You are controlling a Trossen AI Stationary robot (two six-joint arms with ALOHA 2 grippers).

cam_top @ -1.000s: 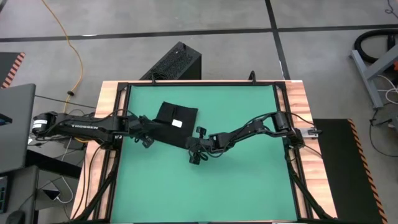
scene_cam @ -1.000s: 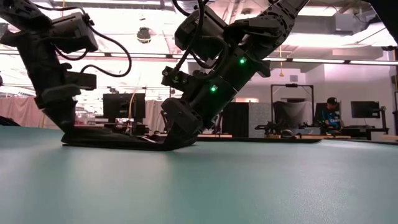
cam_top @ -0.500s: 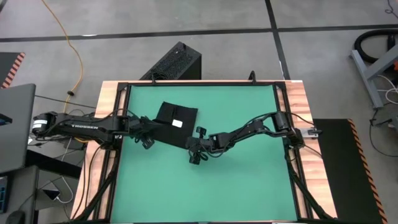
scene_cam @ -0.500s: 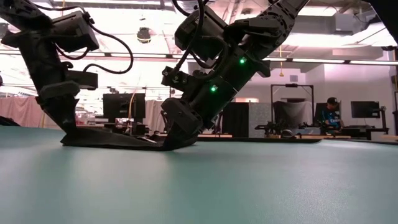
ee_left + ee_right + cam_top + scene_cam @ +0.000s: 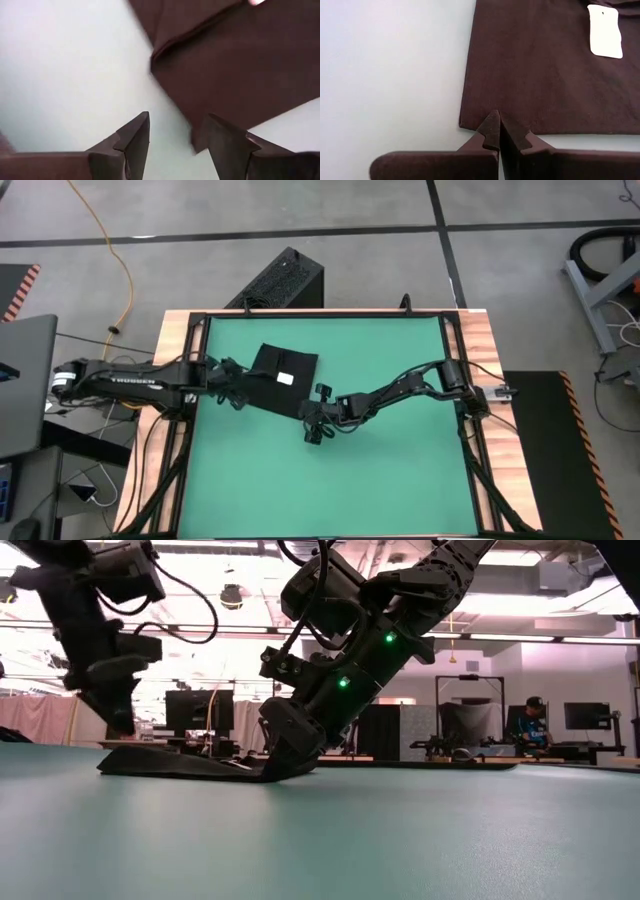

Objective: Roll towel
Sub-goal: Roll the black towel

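The black towel [image 5: 272,380] lies folded flat on the green table, its white tag [image 5: 606,31] facing up. My left gripper [image 5: 180,145] stands open just above the towel's left corner [image 5: 200,135], clear of it; in the low view the left gripper [image 5: 120,725] hangs over the towel's left end [image 5: 125,760]. My right gripper [image 5: 498,125] is shut at the towel's near right edge, and the low view shows the right gripper [image 5: 278,768] down at table height. My right gripper has its shut fingertips on the towel's near edge [image 5: 472,121], close to a corner. It comes slanting down from the table's right side. The fingers hide whether the cloth sits between them or under them. The towel lies on the table, its end [image 5: 262,774] curling up slightly at the fingers.
A black ribbed box [image 5: 285,280] stands on the floor past the table's far edge. A laptop [image 5: 20,380] sits beyond the left edge. Bare green table [image 5: 380,480] spreads near and right of the towel. A person [image 5: 535,720] sits far back in the room.
My left gripper has come off the towel's left end and risen above it. The towel's left end stays lying on the table. My right gripper has kept still.
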